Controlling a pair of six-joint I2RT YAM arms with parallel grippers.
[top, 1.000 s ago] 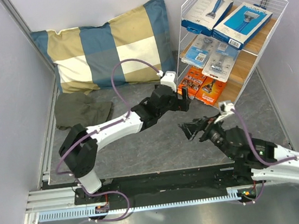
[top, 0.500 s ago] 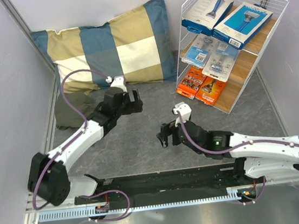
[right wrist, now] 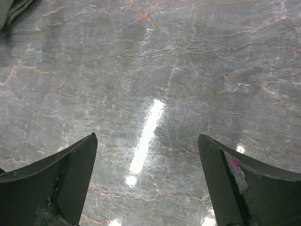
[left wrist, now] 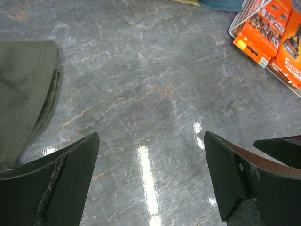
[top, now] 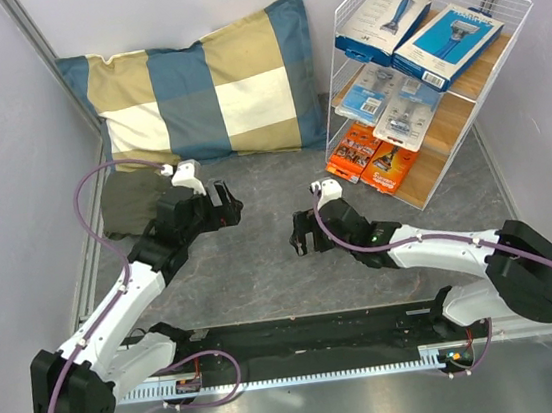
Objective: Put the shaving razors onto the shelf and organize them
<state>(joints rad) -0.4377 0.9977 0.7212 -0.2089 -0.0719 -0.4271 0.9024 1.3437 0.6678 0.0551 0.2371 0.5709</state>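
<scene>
The white wire shelf [top: 519, 10] stands at the back right. Two blue razor boxes [top: 386, 20] [top: 448, 44] lie on its top board, two clear blister packs [top: 367, 93] [top: 410, 114] on the middle board, two orange cards [top: 351, 151] [top: 390, 166] on the bottom board. The orange cards also show in the left wrist view [left wrist: 263, 30]. My left gripper [top: 227, 204] is open and empty over the bare floor, left of centre. My right gripper [top: 303, 233] is open and empty over the floor at centre, well short of the shelf.
A blue-and-tan checked pillow [top: 211, 88] leans at the back. An olive cloth [top: 134, 199] lies on the left, beside my left wrist, and shows in the left wrist view [left wrist: 23, 89]. Grey walls close in both sides.
My left arm has pulled back from the shelf's bottom board to the left, its gripper empty. My right arm has swung left and come to the centre of the floor.
</scene>
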